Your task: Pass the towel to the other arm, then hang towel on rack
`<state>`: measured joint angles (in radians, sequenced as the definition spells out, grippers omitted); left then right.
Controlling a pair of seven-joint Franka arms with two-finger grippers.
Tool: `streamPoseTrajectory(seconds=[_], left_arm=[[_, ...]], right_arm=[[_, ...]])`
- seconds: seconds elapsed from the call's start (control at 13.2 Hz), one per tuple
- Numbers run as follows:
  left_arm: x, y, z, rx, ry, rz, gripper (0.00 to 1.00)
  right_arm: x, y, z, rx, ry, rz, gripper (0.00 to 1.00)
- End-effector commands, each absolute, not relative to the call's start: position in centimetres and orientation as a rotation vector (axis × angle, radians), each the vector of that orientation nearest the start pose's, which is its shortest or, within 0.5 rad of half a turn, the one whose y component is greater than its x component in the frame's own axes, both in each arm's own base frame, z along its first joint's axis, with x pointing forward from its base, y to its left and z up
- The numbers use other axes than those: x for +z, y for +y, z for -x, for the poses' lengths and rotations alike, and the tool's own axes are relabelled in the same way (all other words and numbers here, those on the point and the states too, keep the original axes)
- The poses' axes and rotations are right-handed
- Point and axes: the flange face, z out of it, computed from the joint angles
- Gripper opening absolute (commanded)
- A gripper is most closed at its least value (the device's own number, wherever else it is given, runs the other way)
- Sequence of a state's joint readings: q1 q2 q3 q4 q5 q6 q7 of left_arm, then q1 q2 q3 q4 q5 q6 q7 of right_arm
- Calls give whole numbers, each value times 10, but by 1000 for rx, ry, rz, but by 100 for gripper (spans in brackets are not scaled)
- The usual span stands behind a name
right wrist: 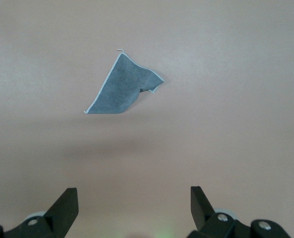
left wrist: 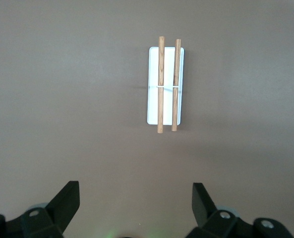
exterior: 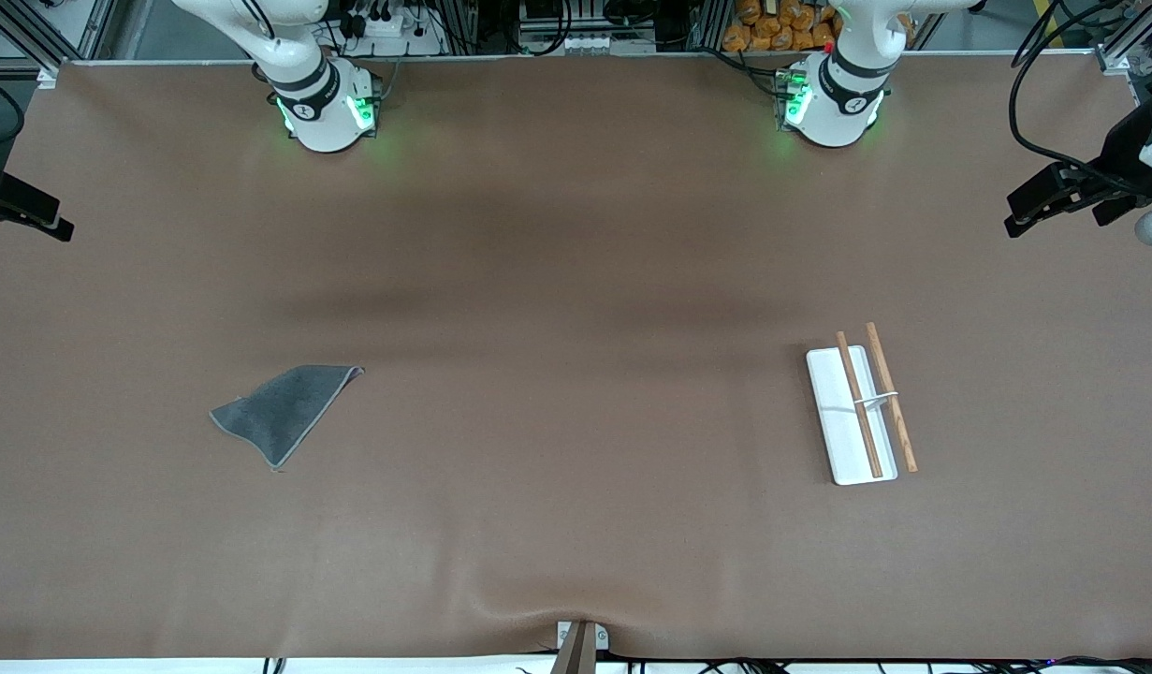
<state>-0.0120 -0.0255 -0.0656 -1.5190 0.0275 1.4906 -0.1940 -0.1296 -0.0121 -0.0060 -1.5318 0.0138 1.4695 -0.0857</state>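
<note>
- The brown matte table [exterior: 576, 281] is bordered by cables.
- The grey fuzzy towel [exterior: 284, 410] and white wooden-rod rack [exterior: 861, 402] lie well apart.
- The left gripper [left wrist: 136, 201] and right gripper [right wrist: 135, 201] are held spread, empty, above the table.

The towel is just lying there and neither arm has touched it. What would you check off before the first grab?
1. Towel free on the table, nothing on it: ok.
2. Right gripper open and empty, high over the table with the towel in its view: ok.
3. Left gripper open and empty, waiting high with the rack in its view: ok.
4. Rack flat on its base, both rods bare: ok.
5. Towel spread flat: not ok, it is folded into a wedge.
6. Purple patch visible: no.
</note>
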Motion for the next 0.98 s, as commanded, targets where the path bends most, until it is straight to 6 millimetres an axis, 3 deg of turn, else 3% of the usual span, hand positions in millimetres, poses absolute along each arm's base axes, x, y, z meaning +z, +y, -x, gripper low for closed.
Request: streamPoseTrajectory(seconds=[0.0,0.91], left_arm=[[660,-41,-540,-24,-148,3099,100],[655,-45,-542,-17,-134,3090,100]], right_arm=[[646,-73,-534,60,67,3114,100],[648,-65,-532,70,47,3113,100]])
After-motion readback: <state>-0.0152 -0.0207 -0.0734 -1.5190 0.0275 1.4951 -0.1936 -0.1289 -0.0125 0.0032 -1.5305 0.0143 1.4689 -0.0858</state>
